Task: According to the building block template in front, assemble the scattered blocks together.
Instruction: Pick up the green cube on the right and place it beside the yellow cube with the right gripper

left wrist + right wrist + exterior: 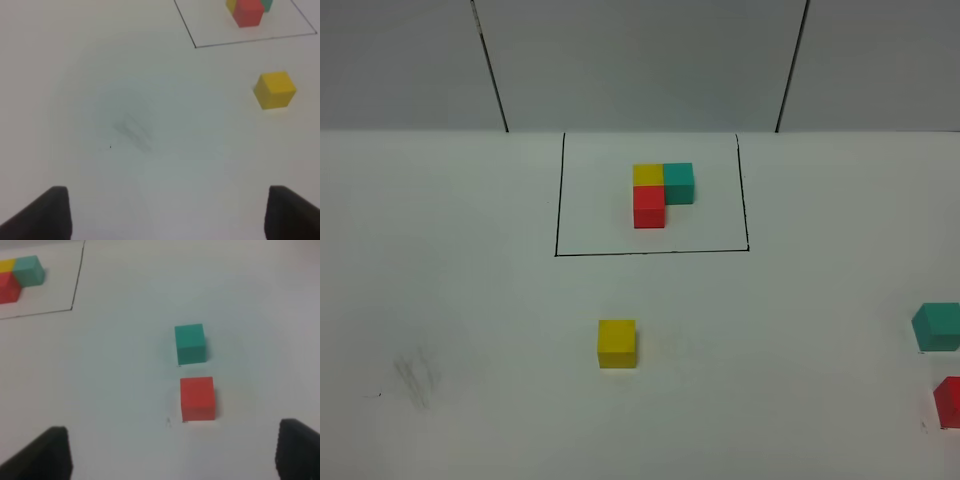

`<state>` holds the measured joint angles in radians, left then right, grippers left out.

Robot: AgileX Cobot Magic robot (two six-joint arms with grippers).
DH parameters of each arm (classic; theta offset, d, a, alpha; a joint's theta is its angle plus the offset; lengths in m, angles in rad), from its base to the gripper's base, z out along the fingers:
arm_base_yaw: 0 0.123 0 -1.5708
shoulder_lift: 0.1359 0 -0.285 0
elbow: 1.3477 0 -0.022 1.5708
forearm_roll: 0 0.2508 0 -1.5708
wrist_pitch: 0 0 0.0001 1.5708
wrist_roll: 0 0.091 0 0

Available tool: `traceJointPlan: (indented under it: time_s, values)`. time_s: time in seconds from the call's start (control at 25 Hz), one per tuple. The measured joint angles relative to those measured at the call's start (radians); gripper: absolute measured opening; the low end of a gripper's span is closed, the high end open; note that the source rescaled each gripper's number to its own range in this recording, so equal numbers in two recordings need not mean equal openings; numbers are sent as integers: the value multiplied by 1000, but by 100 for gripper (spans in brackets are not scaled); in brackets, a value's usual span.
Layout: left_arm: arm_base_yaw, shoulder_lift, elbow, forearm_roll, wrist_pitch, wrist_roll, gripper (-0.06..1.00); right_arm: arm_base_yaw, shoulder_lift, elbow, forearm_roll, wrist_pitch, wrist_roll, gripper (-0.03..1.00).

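Observation:
The template (658, 190) is a yellow, teal and red L of joined cubes inside a thin black rectangle at the table's far middle. It also shows in the left wrist view (247, 12) and the right wrist view (20, 277). The loose yellow cube (617, 343) (275, 90) sits alone near the middle front. The loose teal cube (937, 327) (190, 343) and red cube (950, 402) (197, 398) lie close together at the right edge, not touching. My left gripper (167, 215) is open and empty, well short of the yellow cube. My right gripper (172, 455) is open and empty, just short of the red cube.
The white table (470, 250) has a faint grey smudge (415, 378) at the front left, also in the left wrist view (132, 131). A grey panelled wall (640, 60) stands behind the table. Neither arm shows in the high view.

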<state>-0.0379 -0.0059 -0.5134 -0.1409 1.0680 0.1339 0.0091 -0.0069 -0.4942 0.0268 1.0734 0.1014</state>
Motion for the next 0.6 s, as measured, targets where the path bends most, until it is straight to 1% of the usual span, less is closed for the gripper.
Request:
traceJointPlan:
  time_s: [0.24, 0.6]
  values:
    - [0, 0, 9, 18, -11, -54, 67, 0, 0, 0, 0, 0, 0, 76]
    - [0, 0, 10, 18, -13, -70, 53, 0, 0, 0, 0, 0, 0, 76]
